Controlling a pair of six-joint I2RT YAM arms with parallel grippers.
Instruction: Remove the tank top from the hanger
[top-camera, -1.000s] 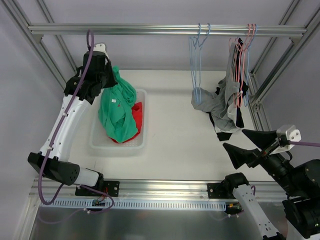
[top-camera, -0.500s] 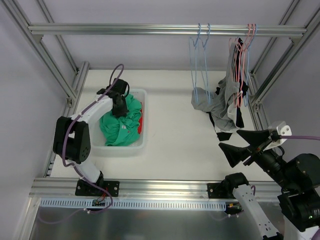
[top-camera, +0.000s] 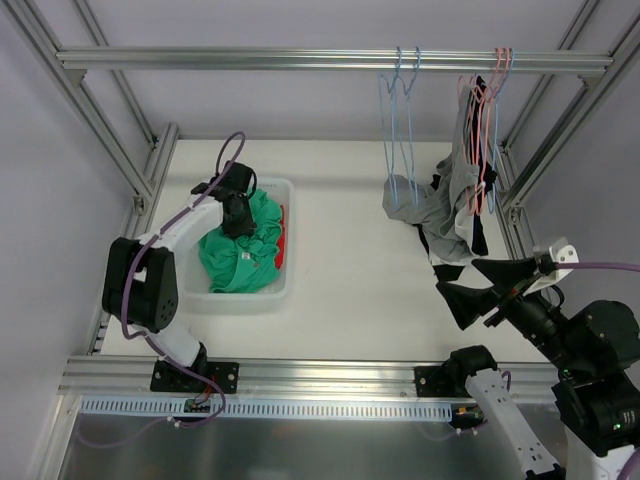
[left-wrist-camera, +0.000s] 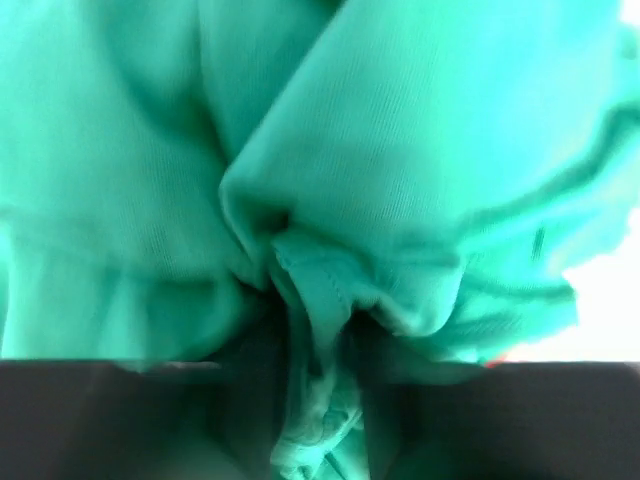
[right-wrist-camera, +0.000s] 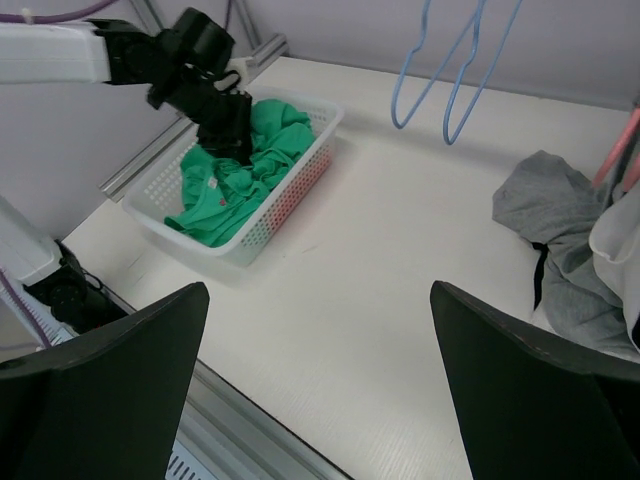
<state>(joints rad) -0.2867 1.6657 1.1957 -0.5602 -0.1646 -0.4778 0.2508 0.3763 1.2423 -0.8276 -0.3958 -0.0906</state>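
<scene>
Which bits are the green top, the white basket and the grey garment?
green top (top-camera: 243, 262): overhead view, crumpled middle.
white basket (top-camera: 235, 300): overhead view, near wall.
grey garment (top-camera: 437, 212): overhead view, middle of heap.

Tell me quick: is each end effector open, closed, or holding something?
Left end effector: closed on the green top.
Right end effector: open, holding nothing.

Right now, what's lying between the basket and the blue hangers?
Nothing: only bare white table separates the basket and the blue hangers. The top view shows it, and the right wrist view too.
</scene>
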